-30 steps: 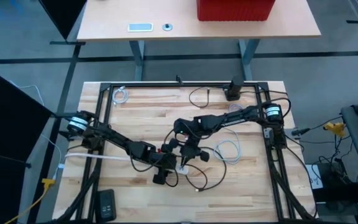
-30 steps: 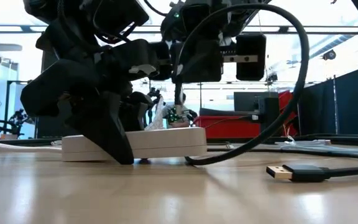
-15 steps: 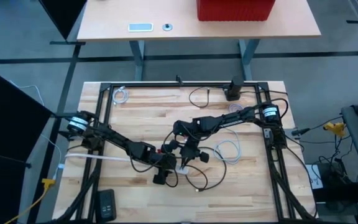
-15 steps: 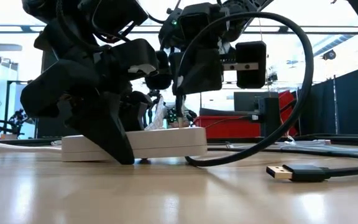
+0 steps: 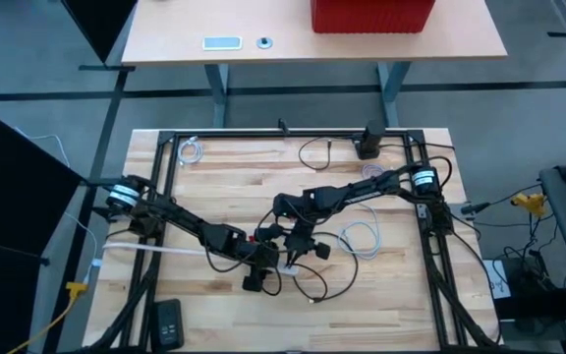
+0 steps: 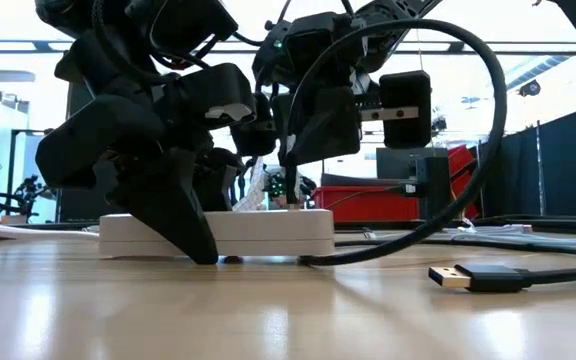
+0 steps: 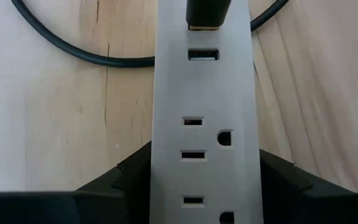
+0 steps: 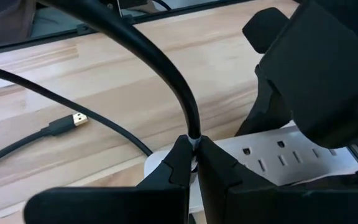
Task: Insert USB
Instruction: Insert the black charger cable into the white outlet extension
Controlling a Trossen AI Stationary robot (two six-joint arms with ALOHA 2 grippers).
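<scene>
1. The white power strip [image 6: 216,232] lies flat near the middle of the bench [image 5: 224,177], a little toward its front edge, and the left gripper [image 5: 255,265] is straddling it.
2. In the left wrist view its two fingers [image 7: 126,177] sit against either long side of the strip [image 7: 202,124], jaws spread to the strip's width and clamping it in place.
3. The right gripper [image 5: 291,251] hangs just above the strip's end; the fingers [image 8: 176,165] are pinched tight on the black USB cable [image 8: 160,62] just behind the plug.
4. The plug [image 7: 207,14] stands over the strip's end, tip down. Its metal tip looks to be at the strip's face just past the free USB port [image 7: 202,55]; how deep it sits cannot be told.
5. One row of mains sockets [image 7: 193,154] runs on from that port toward the left gripper.
6. The held cable arcs up and over in a big loop [image 6: 468,130] and drops back onto the bench.
7. A second USB plug [image 6: 455,277], gold-tipped, lies loose on the wood well apart from the strip, toward the bench's front.
</scene>
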